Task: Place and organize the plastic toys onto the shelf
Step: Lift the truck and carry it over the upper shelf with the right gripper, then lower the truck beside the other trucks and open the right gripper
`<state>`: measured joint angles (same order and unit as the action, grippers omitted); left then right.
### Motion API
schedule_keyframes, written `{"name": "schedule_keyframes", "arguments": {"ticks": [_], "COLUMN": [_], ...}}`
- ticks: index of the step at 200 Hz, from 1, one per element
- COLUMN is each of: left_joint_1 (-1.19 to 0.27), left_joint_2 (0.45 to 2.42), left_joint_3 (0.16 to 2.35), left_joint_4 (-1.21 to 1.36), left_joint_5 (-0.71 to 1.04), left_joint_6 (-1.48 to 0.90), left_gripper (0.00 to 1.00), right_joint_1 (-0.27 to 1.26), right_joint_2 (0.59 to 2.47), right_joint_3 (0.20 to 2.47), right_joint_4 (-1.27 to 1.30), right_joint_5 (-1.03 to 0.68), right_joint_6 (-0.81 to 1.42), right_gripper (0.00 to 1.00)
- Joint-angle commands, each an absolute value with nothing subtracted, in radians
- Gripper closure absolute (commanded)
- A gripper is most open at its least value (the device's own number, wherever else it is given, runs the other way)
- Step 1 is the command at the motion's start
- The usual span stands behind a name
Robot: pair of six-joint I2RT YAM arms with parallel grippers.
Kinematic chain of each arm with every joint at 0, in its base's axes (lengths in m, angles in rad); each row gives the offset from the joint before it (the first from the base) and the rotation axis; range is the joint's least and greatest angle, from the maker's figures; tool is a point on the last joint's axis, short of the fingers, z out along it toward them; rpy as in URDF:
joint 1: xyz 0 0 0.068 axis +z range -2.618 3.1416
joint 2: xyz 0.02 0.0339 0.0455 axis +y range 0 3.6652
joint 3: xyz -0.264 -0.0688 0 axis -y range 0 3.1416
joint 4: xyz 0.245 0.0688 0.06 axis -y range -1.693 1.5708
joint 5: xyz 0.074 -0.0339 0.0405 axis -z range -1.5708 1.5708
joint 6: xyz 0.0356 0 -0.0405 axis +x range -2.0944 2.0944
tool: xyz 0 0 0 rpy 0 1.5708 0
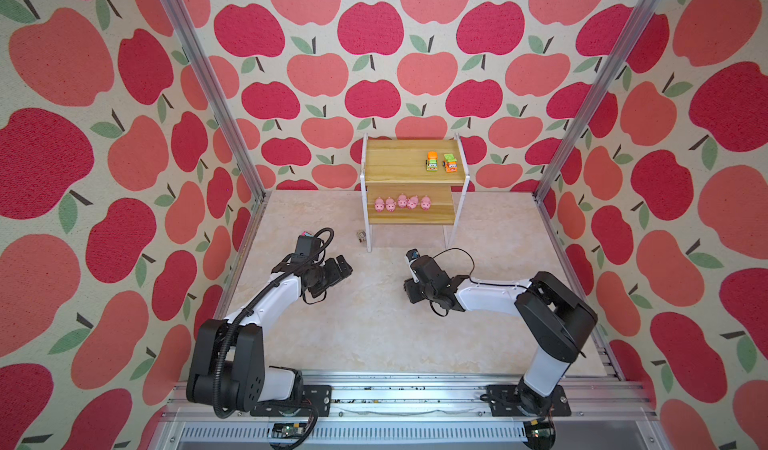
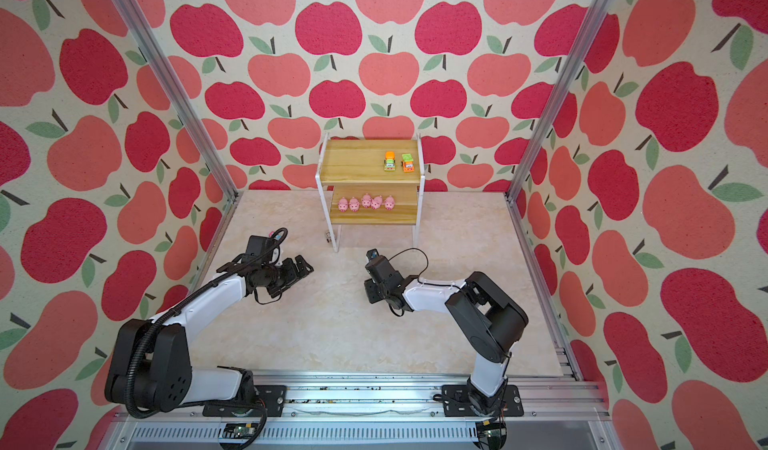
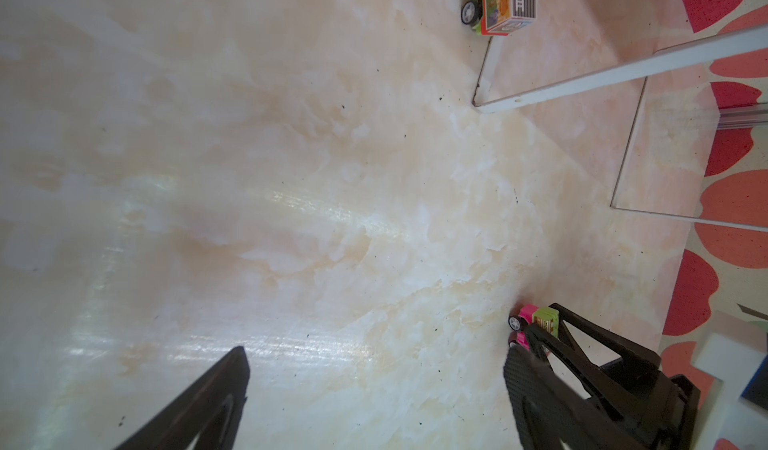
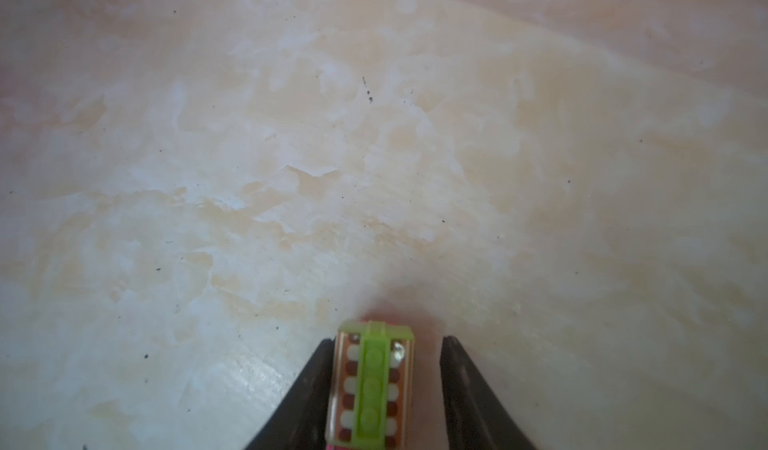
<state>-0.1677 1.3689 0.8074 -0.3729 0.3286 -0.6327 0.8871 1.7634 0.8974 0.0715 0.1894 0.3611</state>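
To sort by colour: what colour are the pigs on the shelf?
Pink; the pigs show best in a top view.

The left arm (image 1: 270, 298) and right arm (image 1: 490, 296) have white shells and black joints. A ribbed black hose (image 1: 225, 350) follows the left. The left gripper (image 3: 376, 354) has black, tapered fingers (image 3: 216, 394).

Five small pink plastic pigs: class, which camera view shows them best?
Both top views: all five pink plastic pigs stand unhidden in a row on the shelf's lower wooden board. Neither wrist view shows them.
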Motion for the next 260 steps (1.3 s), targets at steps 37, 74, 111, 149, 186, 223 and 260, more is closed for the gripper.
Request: {"name": "schedule_keyframes", "arguments": {"ticks": [37, 74, 111, 149, 186, 223, 260], "left_joint_1": [-0.171, -0.195, -0.248, -0.306, -0.314, -0.324, -0.325], "left_joint_2": [1.328, 1.259, 1.211, 1.230, 1.256, 1.241, 1.232], "left_joint_3": [0.888, 0.963, 1.083, 1.225, 1.275, 1.206, 1.169], "left_joint_4": [-0.451, -0.545, -0.658, -0.782, -0.834, -0.781, -0.742], "left_joint_5": [0.288, 0.224, 0.145, 0.119, 0.149, 0.154, 0.156], "left_joint_6": [-0.589, -0.546, -0.478, -0.383, -0.293, -0.288, -0.278], "left_gripper": [0.02, 0.02, 0.02, 0.01, 0.01, 0.02, 0.02], "right_joint_1": [0.957, 0.983, 0.954, 0.896, 0.876, 0.863, 0.843], "right_joint_2": [1.648, 1.481, 1.482, 1.608, 1.791, 1.982, 2.133], "right_joint_3": [1.087, 1.344, 1.627, 1.876, 2.108, 2.371, 2.597], "right_joint_4": [-0.198, -0.450, -0.554, -0.526, -0.538, -0.597, -0.660], "right_joint_5": [0.244, 0.306, 0.425, 0.479, 0.548, 0.626, 0.665], "right_joint_6": [0.280, 0.228, 0.137, 0.126, 0.137, 0.128, 0.125], "right_gripper": [0.83, 0.83, 0.82, 0.81, 0.81, 0.81, 0.79]}}
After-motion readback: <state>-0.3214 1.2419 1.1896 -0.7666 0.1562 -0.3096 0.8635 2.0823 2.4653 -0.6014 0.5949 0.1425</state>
